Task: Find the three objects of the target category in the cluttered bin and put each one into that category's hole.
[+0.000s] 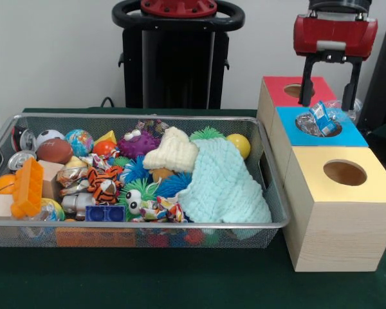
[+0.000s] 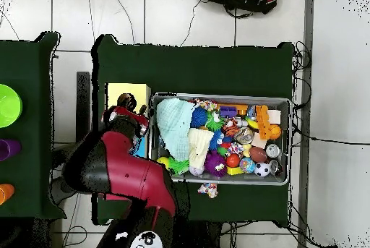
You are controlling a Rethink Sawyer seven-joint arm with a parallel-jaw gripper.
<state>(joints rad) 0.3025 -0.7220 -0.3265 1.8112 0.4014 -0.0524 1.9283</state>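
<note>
From the front camera I see the gripper (image 1: 330, 96) hanging above the blue box (image 1: 354, 135), its two black fingers (image 1: 307, 82) spread apart and straddling the hole (image 1: 318, 125); nothing is pinched between them; a bottle (image 1: 320, 120), clear and crinkled with a blue label, sits in the hole's mouth, its top poking above the blue surface; the label end tilts up toward the left finger, but I cannot tell whether it touches it; the red box (image 1: 276, 90) stands just behind the blue one and the yellow box (image 1: 338, 206) just in front, the three in a row touching each other, beside the bin's right end; the bin (image 1: 148, 224) sits on the green table (image 1: 180, 283), packed with clutter; a pale blue knitted cloth (image 1: 222, 187) lies draped over the right part, a cream cloth (image 1: 174, 151) just behind it; a purple spiky ball (image 1: 138, 143) and a yellow ball (image 1: 239, 145) rest near the far wall; a small football (image 1: 53, 150), a globe ball (image 1: 79, 140) and an orange block (image 1: 27, 187) crowd the left end, with a shiny can (image 1: 20, 159) at the left wall; I cannot pick out any other bottle in the heap; from overhead the arm (image 2: 130, 173) reaches over the boxes, covering most of the blue one; the yellow box (image 2: 128, 93) shows clear, and the bin (image 2: 282, 180) lies alongside; a small wrapper (image 2: 208, 189) lies on the table outside the bin.
</note>
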